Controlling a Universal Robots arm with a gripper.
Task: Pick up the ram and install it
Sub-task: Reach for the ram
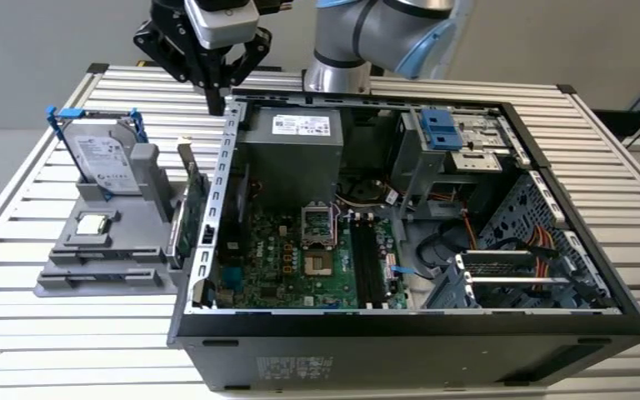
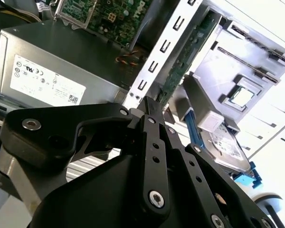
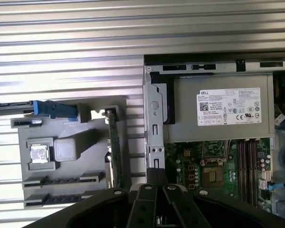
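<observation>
Fingers clenched, empty, over the case wall; cannot tell where the ram lies

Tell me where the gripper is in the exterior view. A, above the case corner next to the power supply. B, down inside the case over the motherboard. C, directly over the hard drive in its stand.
A: the gripper hangs above the corner of the case, beside the power supply.
</observation>
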